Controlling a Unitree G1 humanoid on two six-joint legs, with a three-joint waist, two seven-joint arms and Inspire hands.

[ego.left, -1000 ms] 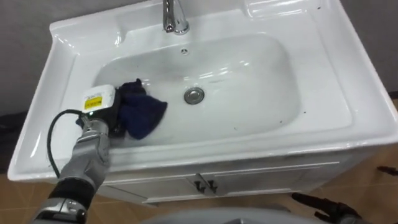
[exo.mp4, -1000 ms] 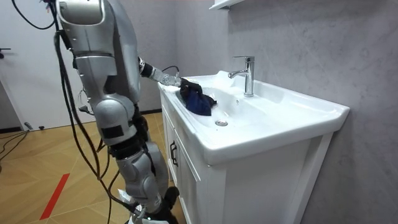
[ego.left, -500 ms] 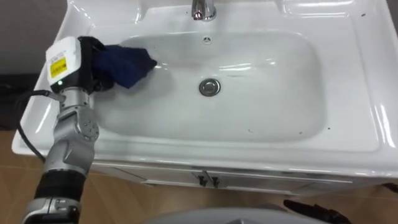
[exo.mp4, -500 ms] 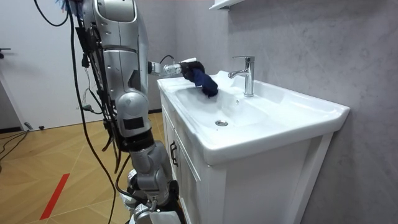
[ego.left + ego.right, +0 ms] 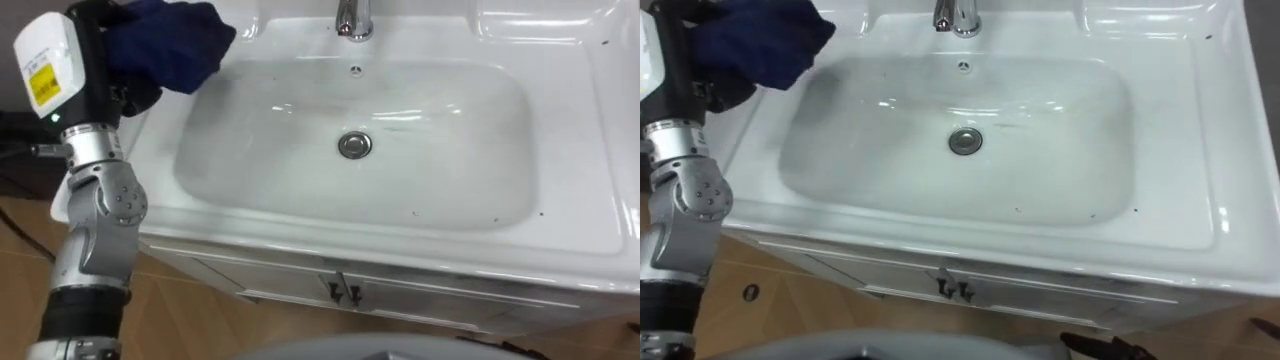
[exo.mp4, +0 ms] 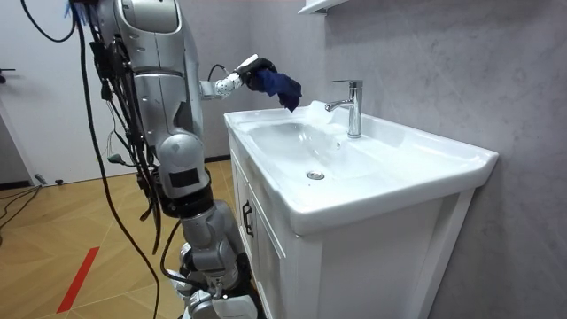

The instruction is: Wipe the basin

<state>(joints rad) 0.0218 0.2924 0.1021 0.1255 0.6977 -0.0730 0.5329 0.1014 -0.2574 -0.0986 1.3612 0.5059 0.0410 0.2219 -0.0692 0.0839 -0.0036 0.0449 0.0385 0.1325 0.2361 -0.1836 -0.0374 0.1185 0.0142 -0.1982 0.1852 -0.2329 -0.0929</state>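
Item: dark blue cloth [image 5: 170,45], bunched, grasped in the clenched fingers of my left hand [image 5: 103,75]. Location: in the air over the basin [image 5: 400,245] rim at the 10 o'clock corner, touching no porcelain that I can see. Change: a second ago it lay low on the bowl's 9 o'clock wall, then climbed toward 11 o'clock, and now it is lifted out. Reading: that pass looks finished, or I am repositioning. The bowl around the drain [image 5: 353,145] and toward 3 o'clock probably still needs wiping, since dark specks [image 5: 415,212] remain. Writing: a yellow label [image 5: 42,78] on the hand's white tag, print illegible; faint small print above it.
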